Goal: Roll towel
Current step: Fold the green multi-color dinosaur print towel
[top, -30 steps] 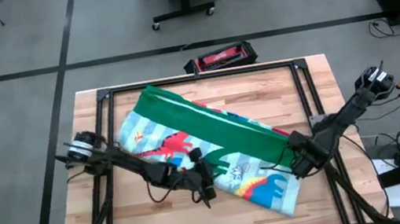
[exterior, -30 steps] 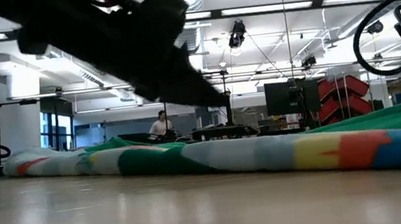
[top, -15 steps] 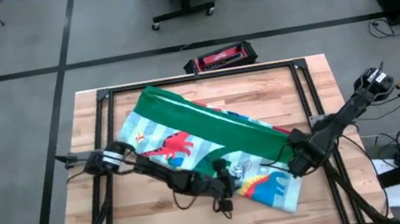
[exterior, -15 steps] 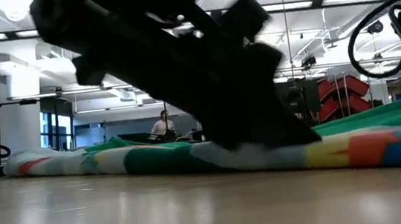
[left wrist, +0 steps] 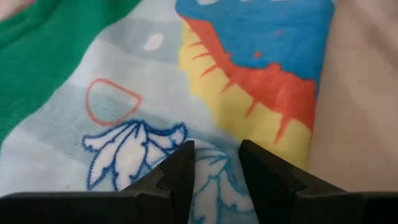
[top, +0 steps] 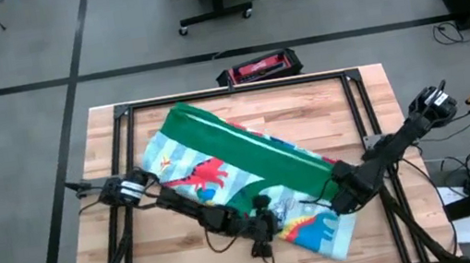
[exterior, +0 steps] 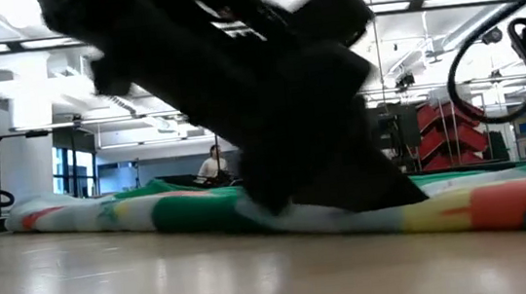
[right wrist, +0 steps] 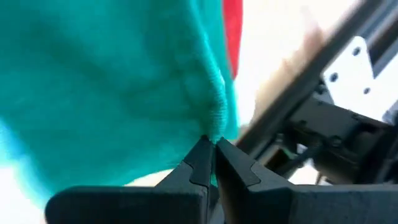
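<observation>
dinosaur-print towel point(top: 222, 166), green band folded over

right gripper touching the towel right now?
Touching. In the right wrist view the right gripper has its fingertips pinched on the green edge of the towel, no gap showing.
</observation>
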Tool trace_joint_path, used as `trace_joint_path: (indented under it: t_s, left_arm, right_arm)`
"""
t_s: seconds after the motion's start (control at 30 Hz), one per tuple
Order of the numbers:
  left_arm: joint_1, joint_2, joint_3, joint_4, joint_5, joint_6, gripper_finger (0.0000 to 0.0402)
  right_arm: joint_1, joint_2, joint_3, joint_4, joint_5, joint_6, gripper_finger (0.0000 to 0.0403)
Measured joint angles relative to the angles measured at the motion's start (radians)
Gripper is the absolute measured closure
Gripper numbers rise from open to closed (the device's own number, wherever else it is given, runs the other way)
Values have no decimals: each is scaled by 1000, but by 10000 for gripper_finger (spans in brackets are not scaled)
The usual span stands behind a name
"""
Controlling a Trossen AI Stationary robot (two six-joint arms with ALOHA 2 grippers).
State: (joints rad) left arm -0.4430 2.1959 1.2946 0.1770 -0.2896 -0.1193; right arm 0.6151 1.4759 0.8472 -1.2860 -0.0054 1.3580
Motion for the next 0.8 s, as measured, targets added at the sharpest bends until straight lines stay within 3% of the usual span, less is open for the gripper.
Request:
trace_joint_path:
  t_s: [0.23,0.5,0.8]
  left_arm:
    - [-82,-74,-25,-118,-48,-30,283]
    - [-67,-91,-60,-100,-128,-55,283]
    - [-77,-95,-48,-68,-125,-41,283]
  right_arm:
    - [26,50,78,69,-28,-50,403]
    - [135,97,155,110,-83,40,403]
    - [195,97,115,114,-81,130,403]
